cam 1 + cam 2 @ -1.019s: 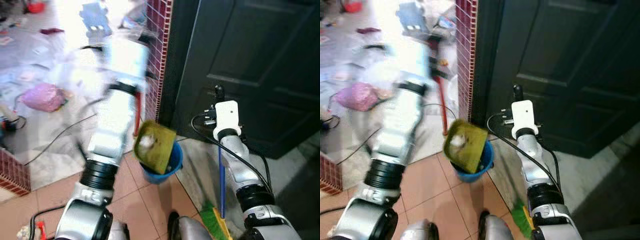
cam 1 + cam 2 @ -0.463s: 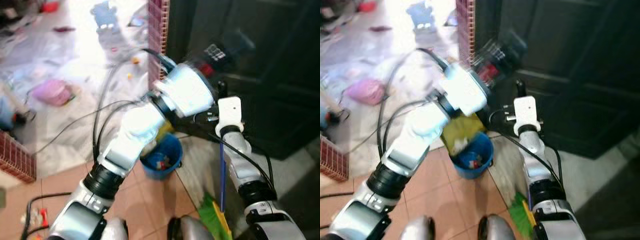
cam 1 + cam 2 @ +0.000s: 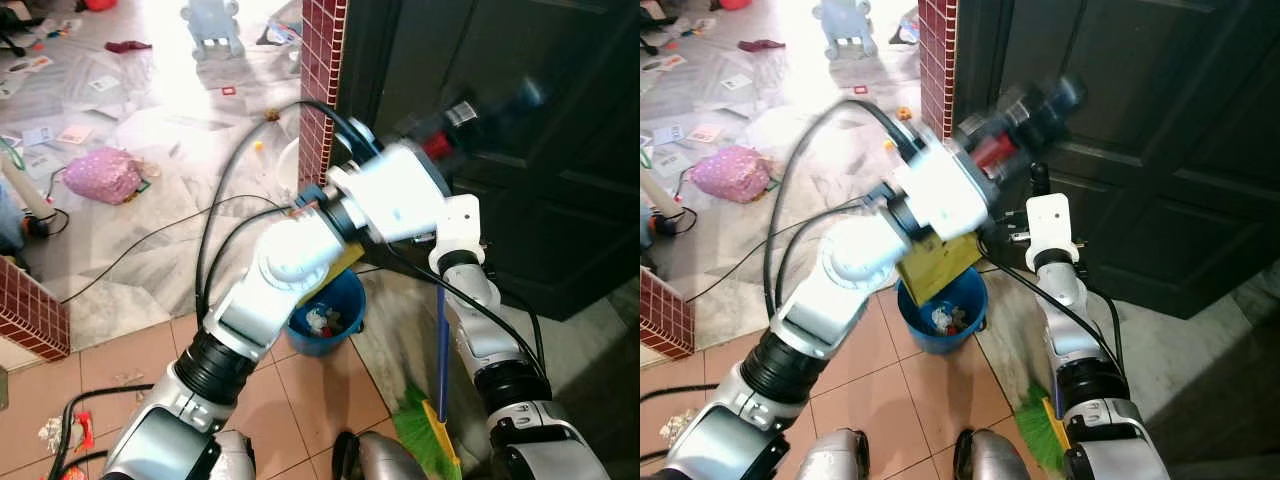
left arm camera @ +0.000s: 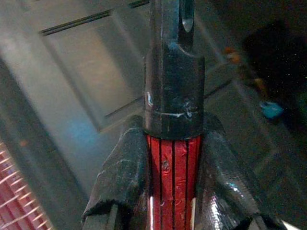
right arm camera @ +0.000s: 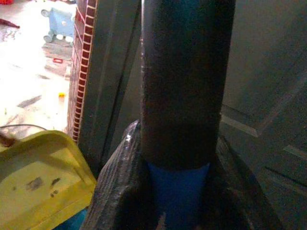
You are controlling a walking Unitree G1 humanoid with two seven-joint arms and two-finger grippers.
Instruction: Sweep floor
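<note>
My left gripper (image 4: 171, 191) is shut on the red-and-black handle (image 4: 171, 158) of a yellow dustpan (image 3: 940, 262). The pan hangs tilted just above a blue bucket (image 3: 330, 318) that holds bits of litter. The left arm reaches across toward the dark door, its wrist blurred. My right gripper (image 5: 177, 201) is shut on the blue broom handle (image 3: 440, 340) just below its black cap (image 5: 182, 72). The broom stands upright at my right, its green bristles (image 3: 425, 440) on the floor by my feet.
A dark panelled door (image 3: 540, 150) fills the right, and a red brick pillar (image 3: 320, 90) stands beside it. Black cables (image 3: 150, 240), a pink bag (image 3: 100, 175), a pale blue toy (image 3: 210, 20) and scattered papers lie on the marble floor at the left.
My left arm has swung from the left across toward the door, turning the dustpan over the bucket. The white litter on the pan is gone from it. The right arm and broom stayed put.
</note>
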